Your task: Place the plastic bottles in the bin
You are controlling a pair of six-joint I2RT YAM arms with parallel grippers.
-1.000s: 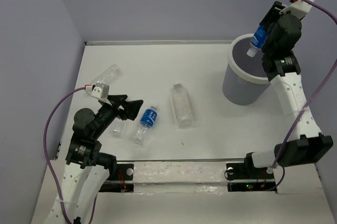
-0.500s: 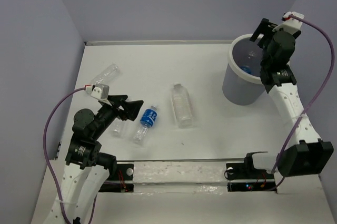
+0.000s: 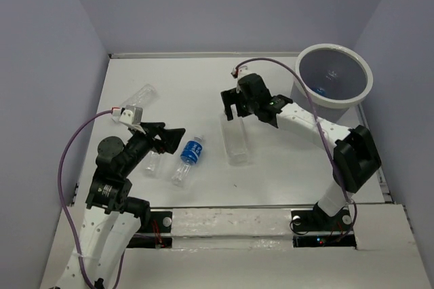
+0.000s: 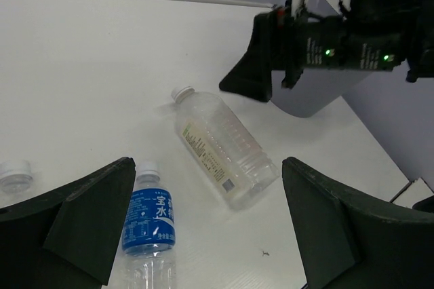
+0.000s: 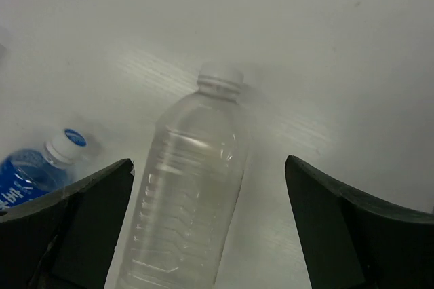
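Swung away from the bin, the right gripper now hangs jaws apart, empty, just above the wide bottle lying on the tabletop; the left gripper, also spread, hovers beside the blue-labelled bottle.

You look down on a white worktop, boxed in by pale lavender walls on three sides; a small dark speck marks its near part.

light: even, bright | shadows: soft | right wrist view: slightly blurred
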